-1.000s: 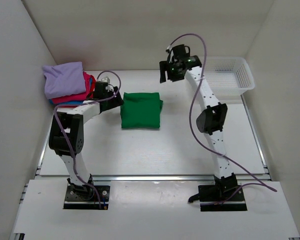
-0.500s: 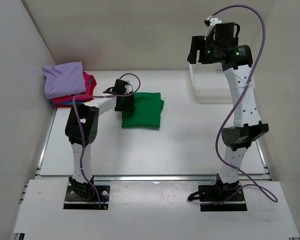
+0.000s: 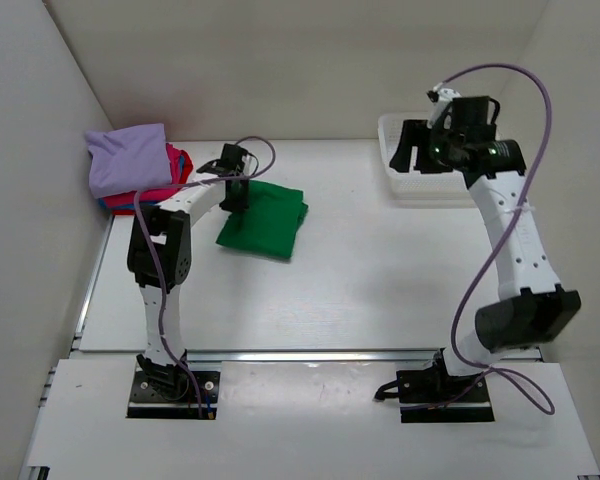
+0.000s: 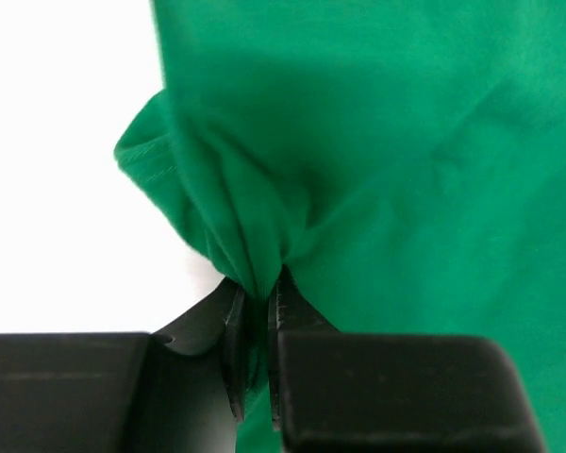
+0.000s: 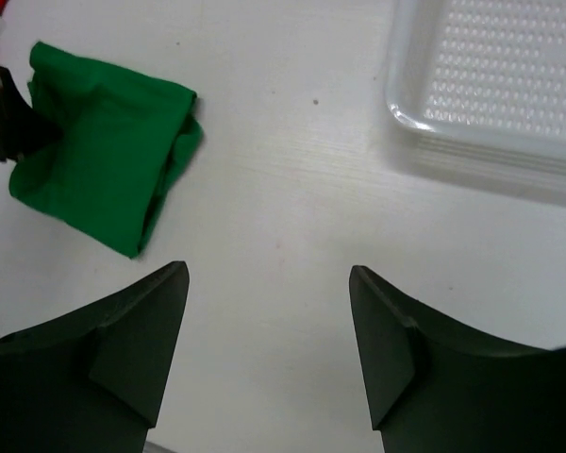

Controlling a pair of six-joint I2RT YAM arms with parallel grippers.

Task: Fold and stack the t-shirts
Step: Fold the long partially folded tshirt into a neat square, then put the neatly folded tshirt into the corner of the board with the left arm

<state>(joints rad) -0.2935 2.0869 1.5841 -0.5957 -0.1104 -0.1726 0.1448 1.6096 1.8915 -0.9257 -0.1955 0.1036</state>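
Note:
The bright green t-shirt lies folded and skewed on the white table, also seen in the right wrist view. My left gripper is at the middle of its left edge, shut on a bunched ridge of the green cloth. Against the left wall stands a stack of folded t-shirts: lavender on top, pink-red and blue beneath. My right gripper hangs high over the table's right side, open, nothing between its fingers.
The white mesh basket sits at the back right, partly behind the right gripper; its rim fills the right wrist view's upper right. White walls close in the left, back and right sides.
The left gripper closed on the green shirt's left edge and pulled it left, turning the shirt askew. The right arm swung right, came over the basket and rose higher.

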